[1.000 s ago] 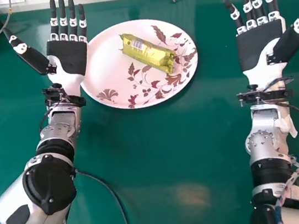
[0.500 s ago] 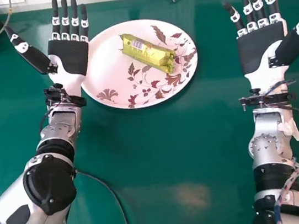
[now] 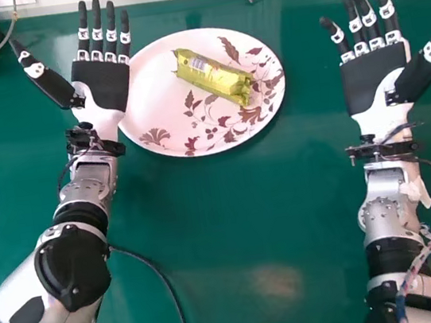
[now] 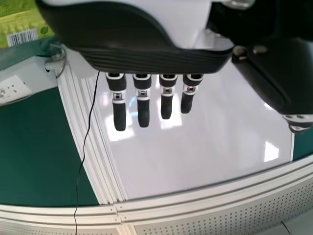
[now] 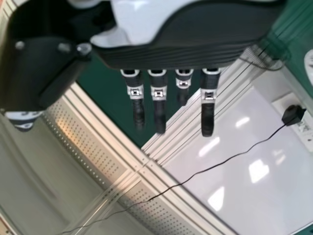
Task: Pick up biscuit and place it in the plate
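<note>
Holding nothing, my left hand [image 3: 100, 85] is open, fingers straight, at the left rim of the plate [image 3: 148, 91]; my right hand [image 3: 373, 79], equally open and empty, is well apart to the right. The biscuit [image 3: 214, 76] lies on the plate. Placement appears complete; next, move the left hand slightly right, further over the rim, without nudging the plate.

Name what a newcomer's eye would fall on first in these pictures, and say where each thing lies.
The white plate with its leaf pattern stands out on the green table, with the yellow-green biscuit pack lying on it. Two black-and-white hands flank it, palms up and fingers straight: the left close beside the plate, the right farther off.
</note>
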`<act>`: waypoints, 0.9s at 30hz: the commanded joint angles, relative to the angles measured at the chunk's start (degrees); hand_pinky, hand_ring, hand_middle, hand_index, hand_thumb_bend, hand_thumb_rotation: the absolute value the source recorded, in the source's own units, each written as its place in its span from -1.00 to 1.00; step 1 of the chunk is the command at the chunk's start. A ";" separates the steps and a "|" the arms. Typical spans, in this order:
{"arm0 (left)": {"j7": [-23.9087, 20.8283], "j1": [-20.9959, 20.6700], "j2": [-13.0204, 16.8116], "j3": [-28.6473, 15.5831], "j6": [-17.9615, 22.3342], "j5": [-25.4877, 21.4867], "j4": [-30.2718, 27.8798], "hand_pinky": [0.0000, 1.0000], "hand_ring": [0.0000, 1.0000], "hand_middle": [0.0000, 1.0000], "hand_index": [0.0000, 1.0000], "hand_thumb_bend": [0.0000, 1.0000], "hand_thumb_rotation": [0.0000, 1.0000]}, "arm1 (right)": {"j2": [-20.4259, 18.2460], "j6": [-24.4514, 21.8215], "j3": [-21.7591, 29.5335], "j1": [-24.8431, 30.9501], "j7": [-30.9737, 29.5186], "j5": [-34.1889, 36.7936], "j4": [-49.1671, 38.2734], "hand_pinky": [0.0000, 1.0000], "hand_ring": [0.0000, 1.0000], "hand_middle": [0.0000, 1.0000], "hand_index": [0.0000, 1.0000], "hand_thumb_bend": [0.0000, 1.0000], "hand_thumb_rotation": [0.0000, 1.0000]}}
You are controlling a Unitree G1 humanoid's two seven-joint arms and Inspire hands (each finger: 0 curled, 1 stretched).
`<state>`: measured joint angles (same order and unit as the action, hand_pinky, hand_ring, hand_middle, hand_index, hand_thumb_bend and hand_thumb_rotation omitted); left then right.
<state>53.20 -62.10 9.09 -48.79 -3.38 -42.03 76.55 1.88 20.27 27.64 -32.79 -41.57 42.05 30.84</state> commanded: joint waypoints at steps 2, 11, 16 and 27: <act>-0.25 1.15 -0.63 0.32 0.55 0.56 0.02 0.64 0.80 0.99 1.00 1.00 0.32 | 0.33 0.97 1.01 0.55 -2.14 1.01 2.09 0.23 0.53 0.65 0.65 1.00 -0.31; 0.41 1.31 -1.16 0.24 1.11 0.87 0.21 0.70 0.83 1.00 1.00 1.00 0.32 | 0.46 2.53 2.22 0.27 -4.64 1.04 5.75 0.16 0.63 0.81 0.68 1.00 -0.36; -0.37 1.30 -1.49 -0.02 0.97 0.70 0.31 0.73 0.84 1.00 1.00 1.00 0.33 | 1.23 2.45 2.92 -0.21 -6.92 1.96 7.69 0.11 0.62 0.86 0.70 1.00 -0.37; -0.61 1.00 -1.77 -0.08 1.87 1.01 0.38 0.78 0.87 1.00 1.00 1.00 0.24 | 2.34 2.54 4.20 -2.21 -8.54 2.12 11.25 0.05 0.63 0.98 0.88 1.00 -0.32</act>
<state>52.28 -61.84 7.43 -48.80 -1.13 -41.13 76.69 3.99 22.79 30.81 -36.83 -49.13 43.47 40.00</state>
